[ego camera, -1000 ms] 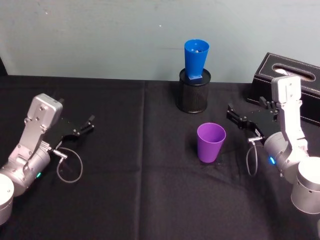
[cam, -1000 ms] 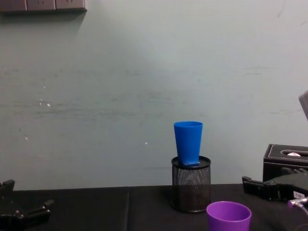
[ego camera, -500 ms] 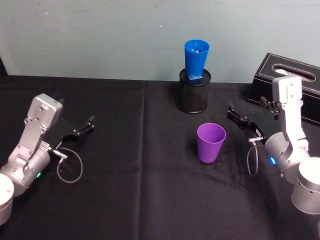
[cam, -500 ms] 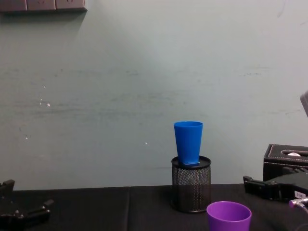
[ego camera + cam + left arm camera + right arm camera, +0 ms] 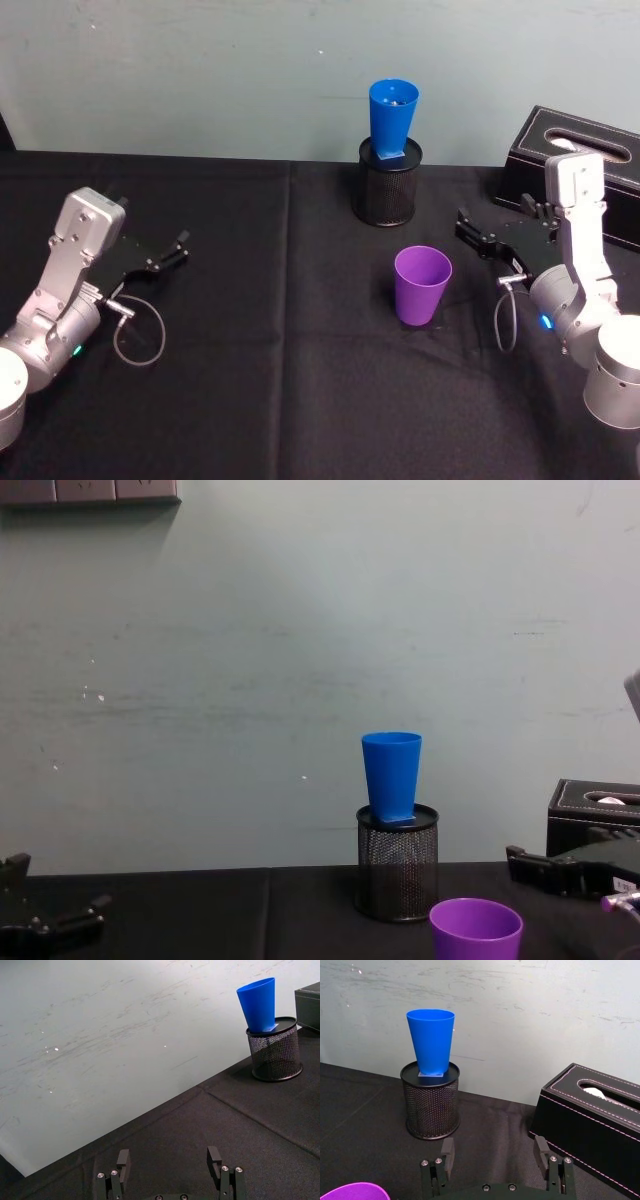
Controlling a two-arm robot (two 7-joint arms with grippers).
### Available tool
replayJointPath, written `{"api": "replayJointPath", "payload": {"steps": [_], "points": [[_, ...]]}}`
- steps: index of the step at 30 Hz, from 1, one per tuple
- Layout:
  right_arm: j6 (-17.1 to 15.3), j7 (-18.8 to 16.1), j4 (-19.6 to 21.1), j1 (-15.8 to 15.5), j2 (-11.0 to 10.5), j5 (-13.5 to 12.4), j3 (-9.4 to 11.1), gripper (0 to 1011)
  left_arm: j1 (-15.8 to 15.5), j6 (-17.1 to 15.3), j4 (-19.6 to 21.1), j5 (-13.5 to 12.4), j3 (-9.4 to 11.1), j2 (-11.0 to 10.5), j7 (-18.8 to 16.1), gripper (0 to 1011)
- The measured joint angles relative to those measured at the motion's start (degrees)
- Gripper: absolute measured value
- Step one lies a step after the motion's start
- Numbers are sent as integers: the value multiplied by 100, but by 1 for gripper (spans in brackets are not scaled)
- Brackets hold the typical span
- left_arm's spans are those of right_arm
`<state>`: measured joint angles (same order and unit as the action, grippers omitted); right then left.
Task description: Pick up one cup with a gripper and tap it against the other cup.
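Observation:
The purple cup [image 5: 422, 285] stands upright on the black table, mouth up, near the middle right. The blue cup [image 5: 392, 120] stands upright on top of a black mesh pen holder [image 5: 389, 182] at the back, against the wall. My right gripper [image 5: 463, 228] hovers open just right of the purple cup and a little behind it, with nothing between its fingers. In the right wrist view the right gripper [image 5: 494, 1147] points toward the blue cup [image 5: 431, 1040], and the purple cup's rim [image 5: 352, 1191] shows at a corner. My left gripper [image 5: 180, 248] rests open at the far left.
A black tissue box [image 5: 580, 170] with white stitching sits at the back right, just behind my right arm. The table [image 5: 280, 380] is covered in black cloth and ends at a pale wall behind the pen holder.

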<state>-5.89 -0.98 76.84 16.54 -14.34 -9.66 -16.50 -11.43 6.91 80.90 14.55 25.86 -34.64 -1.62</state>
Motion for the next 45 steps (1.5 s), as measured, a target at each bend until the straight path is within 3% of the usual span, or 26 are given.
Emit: {"api": "replayJointPath", "payload": {"steps": [45], "points": [[0,5,3,0,-2,0,0,1003,0,0,0,0,0,0,0,1005]]}}
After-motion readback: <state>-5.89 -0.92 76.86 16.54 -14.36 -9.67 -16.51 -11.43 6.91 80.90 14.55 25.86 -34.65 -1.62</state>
